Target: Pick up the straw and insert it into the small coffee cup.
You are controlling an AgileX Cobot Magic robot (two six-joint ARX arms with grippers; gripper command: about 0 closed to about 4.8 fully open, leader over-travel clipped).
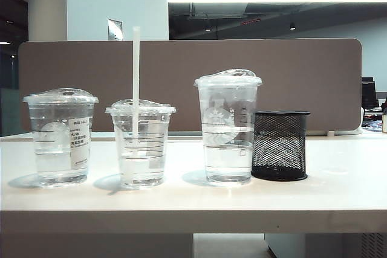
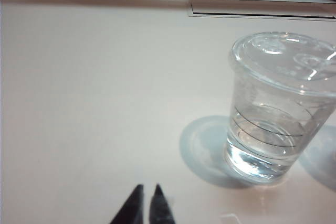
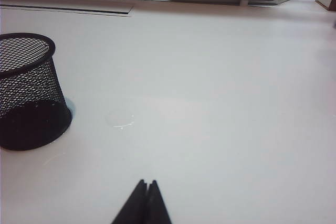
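We see four things in a row on the white table in the exterior view. At the left stands a clear cup with a white printed label; next to it the small coffee cup; then the tallest clear cup; and just beside that, at the right, a black mesh pen holder. All three cups hold some water and wear clear lids.

The straw stands upright in the small coffee cup, passing through its lid and rising well above every cup's top.

Neither gripper shows in the exterior view. In the left wrist view, the left gripper hangs over bare table, its two dark fingertips nearly together with only a thin slit between them and nothing held. One lidded clear cup with thin horizontal lines stands near it, off to one side and apart from the fingertips; we cannot tell from this view which cup it is, and no straw shows there.

In the right wrist view, the right gripper is closed and empty above bare table, with the pen holder well apart from it.
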